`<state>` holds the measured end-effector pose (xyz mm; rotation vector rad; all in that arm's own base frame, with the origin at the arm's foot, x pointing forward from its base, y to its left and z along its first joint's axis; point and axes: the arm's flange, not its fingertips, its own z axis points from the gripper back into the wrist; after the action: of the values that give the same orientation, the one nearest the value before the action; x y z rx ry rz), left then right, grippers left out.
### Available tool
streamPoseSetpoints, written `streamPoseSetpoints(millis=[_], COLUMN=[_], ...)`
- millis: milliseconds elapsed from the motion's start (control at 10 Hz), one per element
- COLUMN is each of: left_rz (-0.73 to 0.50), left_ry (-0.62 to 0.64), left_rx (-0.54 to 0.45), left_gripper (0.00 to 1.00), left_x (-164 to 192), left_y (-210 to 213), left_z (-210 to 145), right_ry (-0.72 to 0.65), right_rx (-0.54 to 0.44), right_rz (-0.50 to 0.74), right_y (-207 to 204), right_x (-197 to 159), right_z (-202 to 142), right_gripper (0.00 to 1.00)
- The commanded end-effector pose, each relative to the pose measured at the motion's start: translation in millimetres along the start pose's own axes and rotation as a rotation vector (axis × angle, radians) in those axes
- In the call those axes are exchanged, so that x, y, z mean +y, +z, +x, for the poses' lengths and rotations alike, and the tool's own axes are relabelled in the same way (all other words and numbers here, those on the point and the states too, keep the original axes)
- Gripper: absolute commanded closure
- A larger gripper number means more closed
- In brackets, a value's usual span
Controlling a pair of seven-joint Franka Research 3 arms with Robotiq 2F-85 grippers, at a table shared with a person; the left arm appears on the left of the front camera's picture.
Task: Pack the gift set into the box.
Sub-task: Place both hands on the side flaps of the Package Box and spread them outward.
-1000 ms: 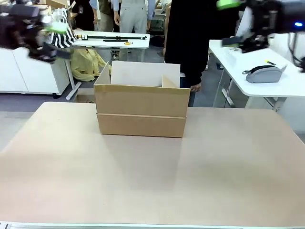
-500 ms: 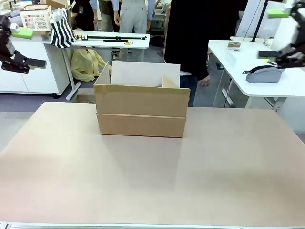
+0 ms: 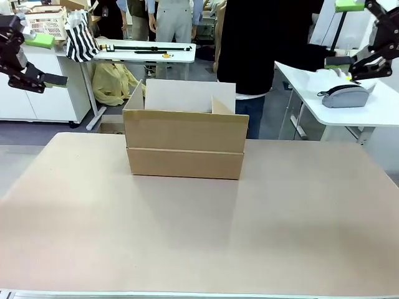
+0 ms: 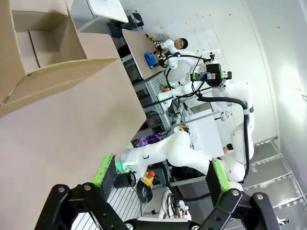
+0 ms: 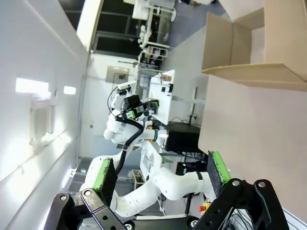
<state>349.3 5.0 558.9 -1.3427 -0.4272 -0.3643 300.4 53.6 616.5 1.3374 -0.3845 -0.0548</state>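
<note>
The box (image 3: 186,141) stands open-topped at the far middle of the tan table (image 3: 199,237), its flaps up. It also appears as the box (image 4: 43,52) in the left wrist view and the box (image 5: 259,45) in the right wrist view. My left gripper (image 3: 47,60) hangs high at the far left, open and holding nothing. My right gripper (image 3: 343,32) hangs high at the far right, also open and holding nothing. Each wrist view shows its own gripper (image 4: 160,175) (image 5: 161,173) with green pads spread wide. The gift set is out of view.
A person in a black top (image 3: 262,43) stands behind the box, one arm stretched toward the white side table (image 3: 374,112) with a grey pouch (image 3: 346,96). A white lattice basket (image 3: 47,22) and a striped bag (image 3: 81,42) sit at the back left.
Both grippers edged a little further outward toward the picture's far edges. The person shifted right and reached toward the side table. The box stayed put.
</note>
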Motion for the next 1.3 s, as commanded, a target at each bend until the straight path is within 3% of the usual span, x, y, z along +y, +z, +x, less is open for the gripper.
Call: streamPoseSetpoints(millis=[0, 200, 300, 500, 700, 800, 900, 1100, 1200], left_rz=[-0.002, 0.161, 0.354, 0.605, 0.864, 1.06, 0.708, 0.708, 0.803], left_ry=[0.0, -0.01, -0.039, -0.098, -0.194, -0.284, -0.226, -0.226, -0.281], left_rx=[0.002, 0.141, 0.211, 0.352, 0.397, 0.31, 0.36, 0.36, 0.362], left_gripper=[0.0, 0.0, 0.0, 0.0, 0.0, 0.0, 0.0, 0.0, 0.0], left_x=[-0.1, -28.0, -44.3, -48.0, -36.2, -24.3, -56.6, -56.6, -42.7], left_y=[-2.3, -28.4, -56.6, -117.7, -181.7, -199.7, -170.4, -170.4, -197.3], left_z=[0.6, 10.4, 31.6, 72.4, 99.9, 113.4, 78.3, 78.3, 94.7], right_ry=[0.021, 0.021, 0.021, 0.021, 0.021, 0.021, 0.021, 0.021, 0.021], right_rx=[-0.003, -0.003, -0.003, -0.003, -0.003, -0.003, -0.003, -0.003, -0.003], right_rz=[0.028, 0.028, 0.028, 0.028, 0.028, 0.028, 0.028, 0.028, 0.028], right_y=[-3.3, -3.3, -3.3, -3.3, -3.3, -3.3, -3.3, -3.3, -3.3], right_x=[-0.9, -0.9, -0.9, -0.9, -0.9, -0.9, -0.9, -0.9, -0.9], right_z=[2.5, 2.5, 2.5, 2.5, 2.5, 2.5, 2.5, 2.5, 2.5], right_gripper=[0.0, 0.0, 0.0, 0.0, 0.0, 0.0, 0.0, 0.0, 0.0])
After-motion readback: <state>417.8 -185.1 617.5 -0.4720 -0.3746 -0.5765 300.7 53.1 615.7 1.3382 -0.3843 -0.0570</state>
